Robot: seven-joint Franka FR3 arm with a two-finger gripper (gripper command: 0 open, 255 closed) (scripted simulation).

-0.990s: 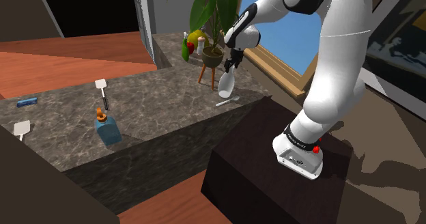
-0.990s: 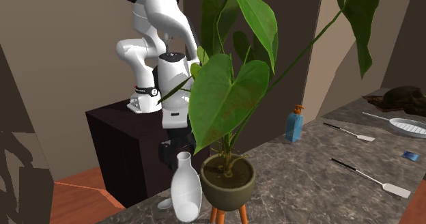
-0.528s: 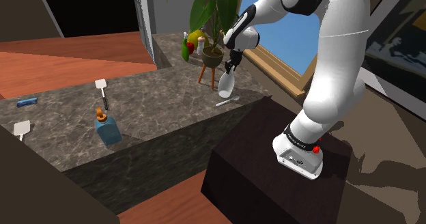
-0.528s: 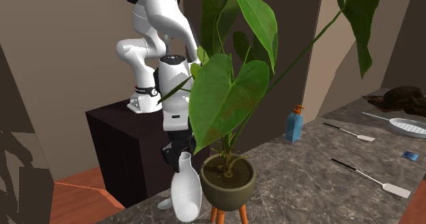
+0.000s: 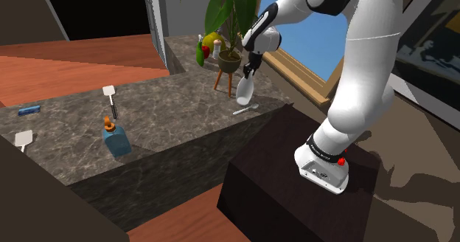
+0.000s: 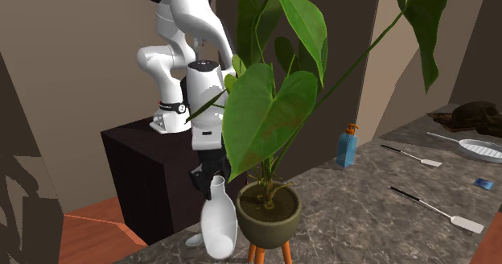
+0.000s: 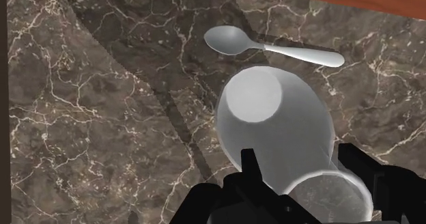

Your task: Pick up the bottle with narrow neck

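Note:
The white bottle with a narrow neck (image 5: 245, 93) hangs over the dark marble counter (image 5: 169, 115), close to the edge nearest the stand. My black gripper (image 5: 251, 71) comes down from above and is shut on its neck. In the second exterior view the bottle (image 6: 219, 228) hangs tilted under the gripper (image 6: 211, 182), its base swung toward the plant pot. The wrist view looks down along the bottle's round body (image 7: 273, 123), with the gripper (image 7: 302, 164) clasping the neck on both sides.
A pale spoon (image 7: 273, 46) lies on the counter right beside the bottle. A potted plant (image 6: 269, 214) on a small stool stands close by, its big leaves near my arm. Farther along are a blue dispenser bottle (image 5: 116, 139) and two spatulas (image 5: 110, 97).
The fingers have closed on the bottle's neck. The bottle still leans much as before, with its base swung toward the plant pot.

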